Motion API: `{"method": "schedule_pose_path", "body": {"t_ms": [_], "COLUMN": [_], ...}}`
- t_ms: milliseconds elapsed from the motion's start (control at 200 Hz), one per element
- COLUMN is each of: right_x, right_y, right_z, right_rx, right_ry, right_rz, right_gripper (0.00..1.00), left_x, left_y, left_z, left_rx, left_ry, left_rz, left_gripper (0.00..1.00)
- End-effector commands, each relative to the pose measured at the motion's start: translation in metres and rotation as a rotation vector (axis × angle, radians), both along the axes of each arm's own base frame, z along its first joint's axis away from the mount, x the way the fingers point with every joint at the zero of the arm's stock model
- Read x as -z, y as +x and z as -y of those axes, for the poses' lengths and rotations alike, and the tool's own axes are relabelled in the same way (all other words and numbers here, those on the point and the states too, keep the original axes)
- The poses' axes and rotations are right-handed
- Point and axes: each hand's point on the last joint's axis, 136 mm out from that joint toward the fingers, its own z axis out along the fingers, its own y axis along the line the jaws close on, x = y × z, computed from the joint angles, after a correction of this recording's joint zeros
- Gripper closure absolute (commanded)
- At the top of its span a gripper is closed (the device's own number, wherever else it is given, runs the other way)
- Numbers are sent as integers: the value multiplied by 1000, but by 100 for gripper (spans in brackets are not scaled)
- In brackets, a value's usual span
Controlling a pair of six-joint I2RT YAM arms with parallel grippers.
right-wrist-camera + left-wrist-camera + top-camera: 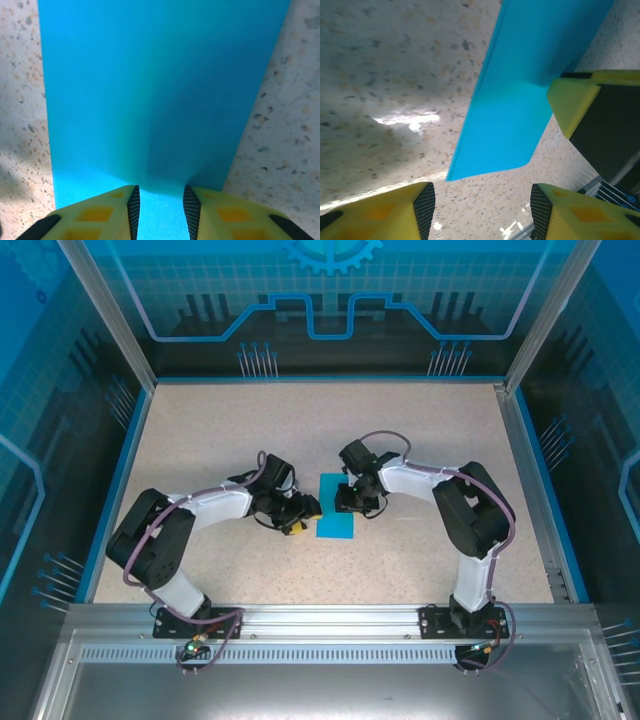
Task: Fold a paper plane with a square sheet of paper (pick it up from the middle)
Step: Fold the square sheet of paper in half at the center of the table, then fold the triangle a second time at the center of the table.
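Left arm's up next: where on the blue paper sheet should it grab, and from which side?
I'd grip the paper sheet by its left edge, near the close corner, coming in low from the left. That edge lies free and faces the open left gripper, while the right gripper straddles the middle crease.

We see the square sheet of paper as thin, matt and smooth. Beneath the sheet, the worktop looks hard and speckled, with a faint sheen. The left hand and right hand have yellow plastic fingers with black ribbed pads.
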Motion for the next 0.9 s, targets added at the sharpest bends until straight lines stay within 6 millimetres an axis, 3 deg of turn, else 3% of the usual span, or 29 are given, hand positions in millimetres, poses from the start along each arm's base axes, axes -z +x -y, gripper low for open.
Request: {"method": "schedule_pose_path", "body": {"t_ms": [0,340,590,895], "right_x": [19,41,47,50], "right_y": [-5,-13,-13,-13], "right_z": [9,26,30,31], "right_rx": [50,110,126,128], "right_ry": [11,52,65,62], "right_rz": [-67,-147,-170,-181], "right_gripper": [66,64,64,64], "left_x": [-8,2,12,16], "left_y": [2,-2,-4,-10], "left_z": [17,26,20,23], "left_rx": [18,53,65,90], "left_ry": [-50,4,102,96], "left_rz": [-16,-53,-65,-83], "left_gripper": [43,41,39,38]}}
